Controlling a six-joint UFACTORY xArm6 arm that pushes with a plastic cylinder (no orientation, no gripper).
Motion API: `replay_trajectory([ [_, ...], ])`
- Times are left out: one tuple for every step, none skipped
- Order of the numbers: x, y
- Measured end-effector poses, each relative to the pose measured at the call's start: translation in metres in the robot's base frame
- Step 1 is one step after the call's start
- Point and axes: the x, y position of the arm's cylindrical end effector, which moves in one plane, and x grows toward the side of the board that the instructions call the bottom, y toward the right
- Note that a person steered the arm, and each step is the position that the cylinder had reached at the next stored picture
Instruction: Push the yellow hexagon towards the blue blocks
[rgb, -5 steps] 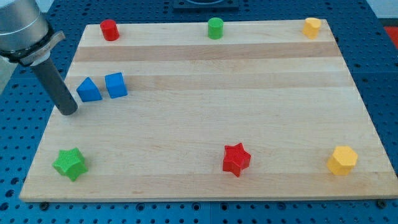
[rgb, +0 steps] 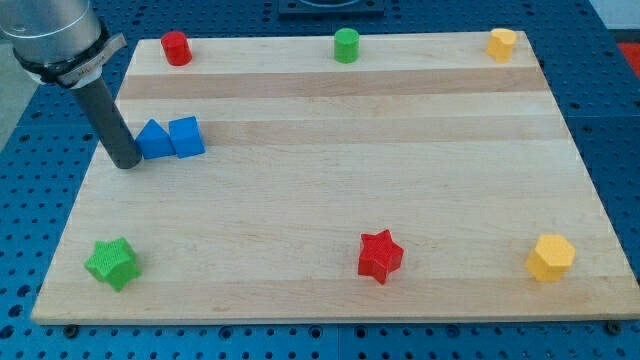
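Note:
The yellow hexagon (rgb: 551, 257) lies near the view's bottom right corner of the wooden board (rgb: 340, 200). The blue triangular block (rgb: 153, 140) and the blue cube (rgb: 186, 136) sit side by side, touching, at the view's left. My tip (rgb: 127, 163) rests on the board against the left side of the blue triangular block, far from the yellow hexagon.
A red cylinder (rgb: 176, 47), a green cylinder (rgb: 346, 44) and a small yellow block (rgb: 501, 43) line the view's top edge. A green star (rgb: 111, 263) is at bottom left and a red star (rgb: 380, 255) at bottom middle.
My tip moved right and a little up, reaching the blue triangular block and sliding it right against the blue cube. Other blocks have not moved.

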Motion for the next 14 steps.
replay_trajectory([
  [-0.002, 0.0],
  [-0.006, 0.0],
  [-0.005, 0.0],
  [0.018, 0.006],
  [0.028, 0.046],
  [0.031, 0.117],
  [0.038, 0.196],
  [0.041, 0.273],
  [0.041, 0.344],
  [0.048, 0.407],
  [0.052, 0.448],
  [0.065, 0.475],
  [0.086, 0.518],
  [0.103, 0.542],
])
